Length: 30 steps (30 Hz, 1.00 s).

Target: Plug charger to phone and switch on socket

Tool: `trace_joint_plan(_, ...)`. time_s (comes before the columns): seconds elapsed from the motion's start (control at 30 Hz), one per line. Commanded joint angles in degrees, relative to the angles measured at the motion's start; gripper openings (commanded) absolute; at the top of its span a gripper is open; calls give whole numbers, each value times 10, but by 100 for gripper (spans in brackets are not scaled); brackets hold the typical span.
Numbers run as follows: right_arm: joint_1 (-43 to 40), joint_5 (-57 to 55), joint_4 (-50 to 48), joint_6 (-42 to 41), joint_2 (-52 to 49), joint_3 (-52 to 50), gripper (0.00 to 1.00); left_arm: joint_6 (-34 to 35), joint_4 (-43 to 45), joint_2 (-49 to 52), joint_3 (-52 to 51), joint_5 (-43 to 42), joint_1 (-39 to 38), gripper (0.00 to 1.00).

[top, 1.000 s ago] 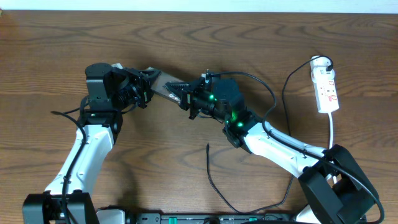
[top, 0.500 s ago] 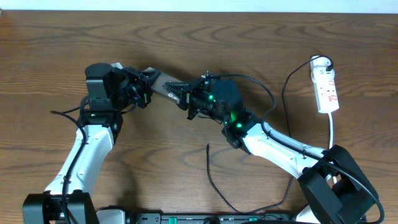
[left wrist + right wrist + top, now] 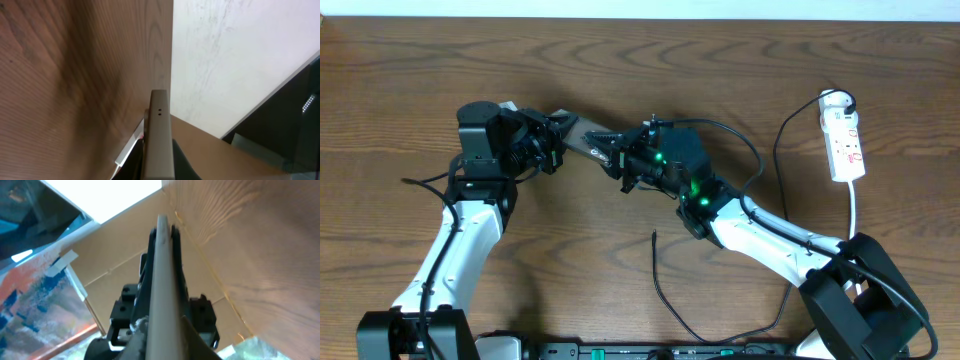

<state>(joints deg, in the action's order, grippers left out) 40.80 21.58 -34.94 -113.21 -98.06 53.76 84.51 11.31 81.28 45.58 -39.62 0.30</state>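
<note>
The phone [image 3: 584,142], brownish-silver, is held above the table between both grippers. My left gripper [image 3: 560,140] is shut on its left end and my right gripper [image 3: 616,156] is opening at its right end. In the left wrist view the phone [image 3: 159,131] shows edge-on between the fingers [image 3: 159,162]. It also shows edge-on in the right wrist view [image 3: 163,275], between that gripper's fingers [image 3: 165,330]. The charger's free plug tip [image 3: 653,234] lies on the table below the right arm, apart from both grippers. The white socket [image 3: 844,142] lies at the far right with a black plug in its top end.
The thin charger cable [image 3: 667,300] runs from its tip towards the front edge and loops back up on the right. The socket's white cord [image 3: 854,208] runs down towards the right arm's base. Thick black robot cables arch over the right arm.
</note>
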Motion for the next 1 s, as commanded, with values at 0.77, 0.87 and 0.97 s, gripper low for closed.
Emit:
trace_joint_plan(0.77,-32,93,0,106,2,7,99,-26,-7,4,-2,-66,111,7)
trace_joint_plan(0.87,-47,110,1,137,2,7,99,-42,-6,4,-2,-103,153,7)
trace_joint_plan(0.97,-60,116,1,171,2,7,99,-78,-7,4,-2,-150,188,8)
